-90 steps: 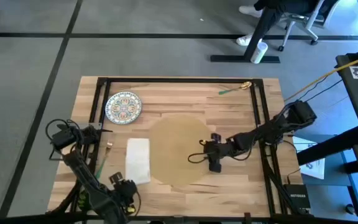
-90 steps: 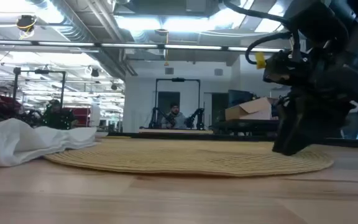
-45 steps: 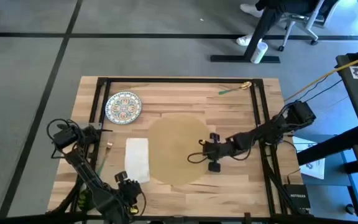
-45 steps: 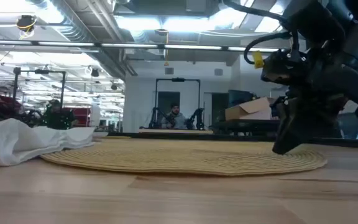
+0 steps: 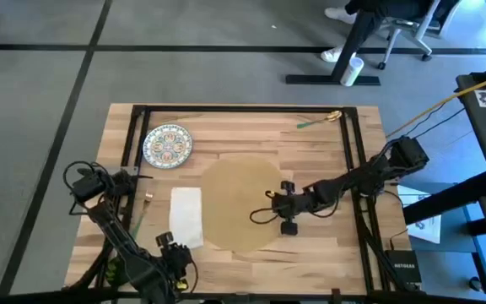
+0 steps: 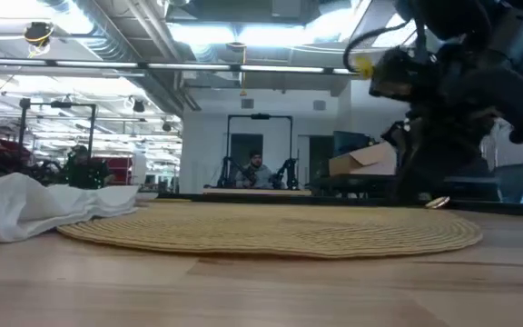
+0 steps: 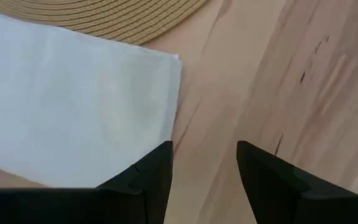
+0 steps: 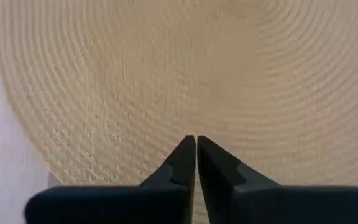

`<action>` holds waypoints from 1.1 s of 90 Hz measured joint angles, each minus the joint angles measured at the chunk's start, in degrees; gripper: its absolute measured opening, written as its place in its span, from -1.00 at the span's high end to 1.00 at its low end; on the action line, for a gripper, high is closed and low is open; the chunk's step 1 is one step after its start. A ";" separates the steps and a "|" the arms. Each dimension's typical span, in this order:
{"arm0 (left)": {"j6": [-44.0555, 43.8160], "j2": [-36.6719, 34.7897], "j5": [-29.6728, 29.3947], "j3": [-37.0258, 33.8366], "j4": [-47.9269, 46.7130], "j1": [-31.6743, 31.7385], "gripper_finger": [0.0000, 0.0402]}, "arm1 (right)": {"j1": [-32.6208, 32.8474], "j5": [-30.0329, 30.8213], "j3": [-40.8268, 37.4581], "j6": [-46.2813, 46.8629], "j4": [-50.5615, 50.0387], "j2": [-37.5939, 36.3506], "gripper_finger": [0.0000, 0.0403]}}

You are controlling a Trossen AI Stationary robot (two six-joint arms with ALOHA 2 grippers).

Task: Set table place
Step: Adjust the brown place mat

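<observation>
The right gripper (image 5: 287,207) is held low over the right-hand part of the large round tan woven placemat (image 5: 241,205), and its two dark fingers (image 8: 185,163) are pressed together with nothing seen between them in the right wrist view. Whether the tips touch the weave cannot be told. The closed, lowered posture is judged to suit nudging or dragging the mat flat across the wood rather than lifting it. Beneath and ahead of this gripper the mat lies flat on the light butcher-block wooden table (image 5: 327,165), near its middle. Being round, the mat has no long axis and points no way; only its concentric coils are seen.

Beyond the mat's far edge from the right gripper a white rectangular folded napkin (image 5: 187,217) lies just beside the rim, its long side running from front to back. Farther off, a small ornate patterned plate (image 5: 168,144) rests near the back left corner.

The left gripper (image 5: 172,253) waits at the front edge by the napkin's near end, its fingers (image 7: 151,174) parted and empty.
</observation>
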 joint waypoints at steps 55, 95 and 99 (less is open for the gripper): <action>3.62 0.00 -4.43 -0.02 0.02 2.19 0.19 | -2.68 2.59 -4.00 1.40 -2.82 0.02 1.00; 3.87 0.00 -4.34 -0.02 0.00 2.31 0.19 | 0.47 2.72 -7.56 9.44 -2.77 -0.35 1.00; 3.85 0.00 -4.34 -0.02 0.00 2.31 0.19 | 1.22 2.65 -7.56 10.45 -3.20 -0.35 1.00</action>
